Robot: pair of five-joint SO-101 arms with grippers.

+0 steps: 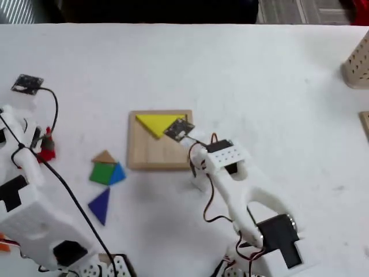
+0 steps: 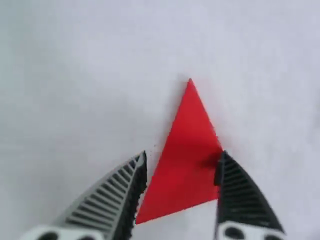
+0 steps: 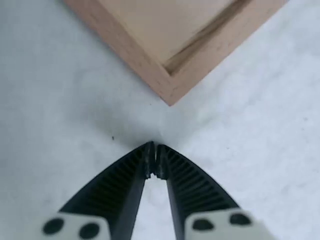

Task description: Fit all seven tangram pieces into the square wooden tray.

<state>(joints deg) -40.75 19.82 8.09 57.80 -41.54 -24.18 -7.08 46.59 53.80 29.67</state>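
White table (image 1: 277,86), dark floor (image 1: 173,10) beyond, red triangle (image 2: 187,165) under left gripper

A fixed camera looks down over my whole tabletop (image 1: 259,75). My left wrist camera hangs close above a red triangle (image 2: 187,155). My right one closely faces the tray (image 3: 170,85) corner, shared with the overhead view.
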